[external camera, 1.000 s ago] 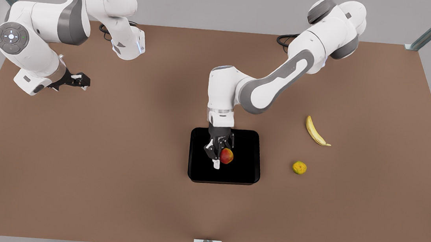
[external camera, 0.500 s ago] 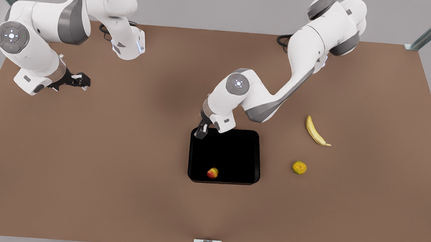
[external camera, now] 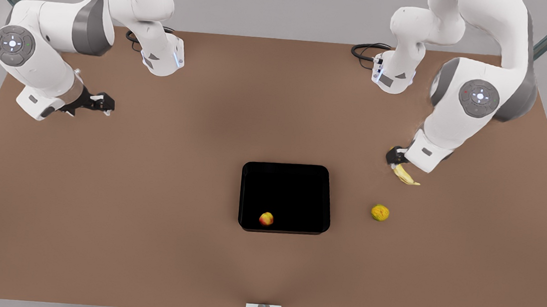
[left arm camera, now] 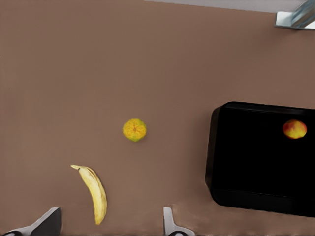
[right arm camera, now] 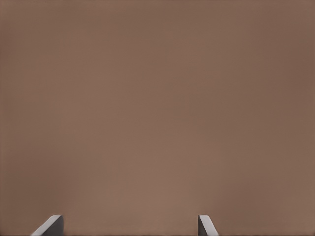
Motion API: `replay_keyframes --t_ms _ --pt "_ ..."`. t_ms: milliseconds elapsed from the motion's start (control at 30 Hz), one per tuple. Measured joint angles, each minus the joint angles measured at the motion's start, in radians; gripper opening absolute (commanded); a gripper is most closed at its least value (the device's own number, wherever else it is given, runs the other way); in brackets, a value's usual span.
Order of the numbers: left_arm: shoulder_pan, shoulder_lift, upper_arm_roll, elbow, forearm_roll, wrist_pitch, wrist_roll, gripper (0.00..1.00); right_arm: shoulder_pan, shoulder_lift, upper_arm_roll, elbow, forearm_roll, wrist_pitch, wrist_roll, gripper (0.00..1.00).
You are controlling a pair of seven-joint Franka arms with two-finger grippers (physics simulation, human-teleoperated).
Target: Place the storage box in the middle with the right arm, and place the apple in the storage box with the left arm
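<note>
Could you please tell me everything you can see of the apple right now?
The apple is small and round, red with a yellow-orange patch, its skin smooth. It lies inside the glossy black storage box, on the floor near the corner closest to the camera on the front view's left. Whether it touches the wall is unclear. The left wrist view shows it too. No gripper touches it.

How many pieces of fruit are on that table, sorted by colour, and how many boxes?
Red fruit: 1, the apple, lying in the storage box.
Yellow fruit: 1, the banana, below the left gripper.
Yellow-orange fruit: 1, the bumpy round fruit.
Black boxes: 1.
Total: 4 things. The right gripper waits at the front view's left.
</note>
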Motion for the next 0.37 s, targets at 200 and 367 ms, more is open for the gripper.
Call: replay_keyframes --t_ms 200,367 --pt "0.016 0.145 0.036 0.310 -0.065 -0.232 0.217 1.00 0.021 -0.003 0.037 0.057 0.011 -0.064 0.108 1.00" --pt "0.011 0.138 0.016 0.295 -0.073 -0.224 0.214 1.00 -0.013 0.002 0.085 0.070 0.047 -0.057 0.167 1.00"
